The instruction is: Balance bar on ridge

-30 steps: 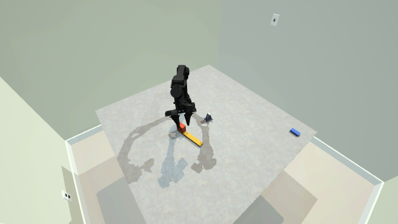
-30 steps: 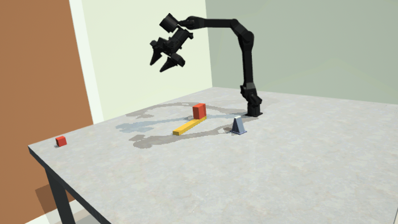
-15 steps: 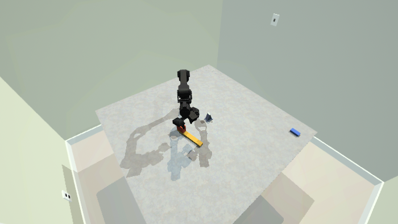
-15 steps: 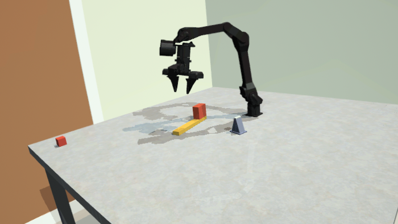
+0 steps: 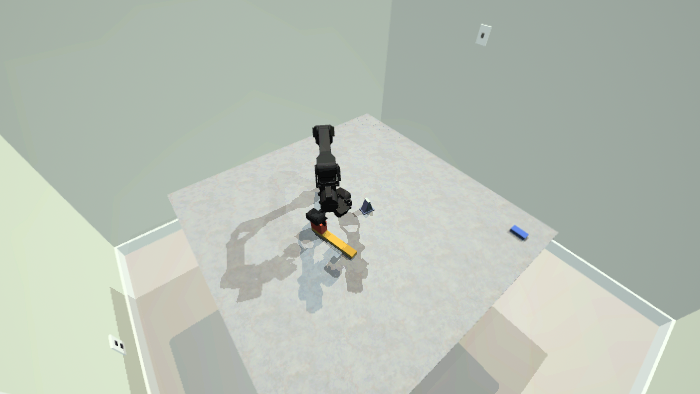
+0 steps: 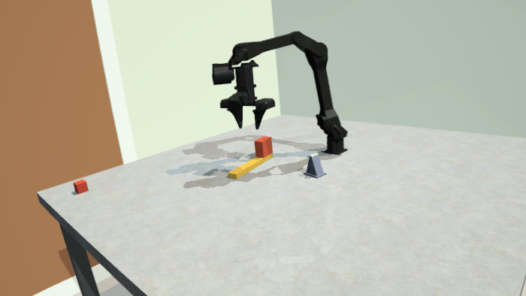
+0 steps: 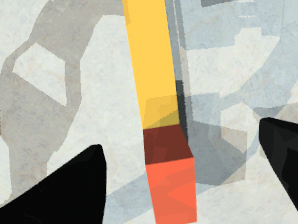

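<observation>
Bar (image 6: 251,167) is laid flat on the desk (image 6: 338,225), its red-block end directly below the open, empty tool (image 6: 248,121); its long axis is stretched away from there.

Matte black arm (image 6: 319,71), tapered hand (image 6: 248,122)
</observation>
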